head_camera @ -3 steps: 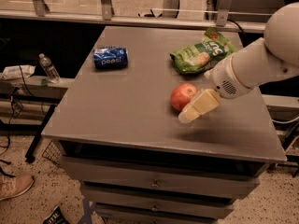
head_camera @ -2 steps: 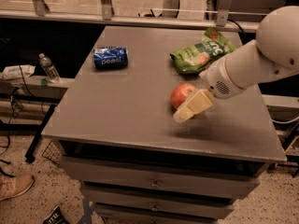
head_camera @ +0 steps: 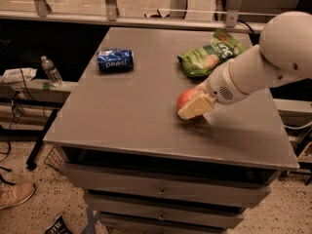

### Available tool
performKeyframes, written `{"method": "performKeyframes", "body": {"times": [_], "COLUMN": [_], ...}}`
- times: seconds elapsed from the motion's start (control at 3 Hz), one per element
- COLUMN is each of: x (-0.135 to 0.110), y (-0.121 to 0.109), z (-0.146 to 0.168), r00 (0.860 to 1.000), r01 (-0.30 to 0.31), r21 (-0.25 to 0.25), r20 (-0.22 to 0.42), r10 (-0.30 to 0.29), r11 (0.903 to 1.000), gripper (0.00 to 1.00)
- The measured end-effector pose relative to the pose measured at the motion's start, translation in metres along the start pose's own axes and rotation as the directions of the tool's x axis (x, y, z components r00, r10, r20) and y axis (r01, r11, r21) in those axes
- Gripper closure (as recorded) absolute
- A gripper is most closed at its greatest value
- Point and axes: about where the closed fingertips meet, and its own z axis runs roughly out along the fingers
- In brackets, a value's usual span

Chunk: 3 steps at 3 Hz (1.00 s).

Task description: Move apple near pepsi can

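Note:
The red-orange apple [head_camera: 186, 96] sits at the right middle of the grey table [head_camera: 131, 116]. My gripper [head_camera: 189, 104] is closing around it; one cream finger [head_camera: 196, 107] lies across its front and the other is hidden behind it. The apple is at or just above the tabletop. The blue pepsi can [head_camera: 115, 60] lies on its side at the far left of the table, well apart from the apple. My white arm [head_camera: 263, 67] reaches in from the right.
A green crinkly snack bag [head_camera: 209, 54] lies at the back right, just behind the apple. A clear water bottle [head_camera: 50, 71] stands on a low shelf left of the table. Drawers [head_camera: 161, 191] are below the tabletop. A shoe [head_camera: 14, 194] is on the floor at lower left.
The gripper and the apple have shifted a little to the left together. The can and the snack bag have not moved.

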Motion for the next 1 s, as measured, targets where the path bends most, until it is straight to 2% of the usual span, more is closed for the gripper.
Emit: {"method": "performKeyframes", "body": {"times": [0.33,0.67,1.0], "x": [-0.013,-0.039,-0.043], "y": [-0.001,-0.008,-0.006], "z": [-0.001,-0.005,-0.005], "r00": [0.999,0.986,0.984], "r01": [0.008,0.003,0.002], "r21": [-0.004,0.009,0.009], "r20": [0.049,0.167,0.177], "r10": [-0.007,-0.005,-0.004], "r11": [1.0000,1.0000,1.0000], "gripper": [0.65,0.88,1.00]}}
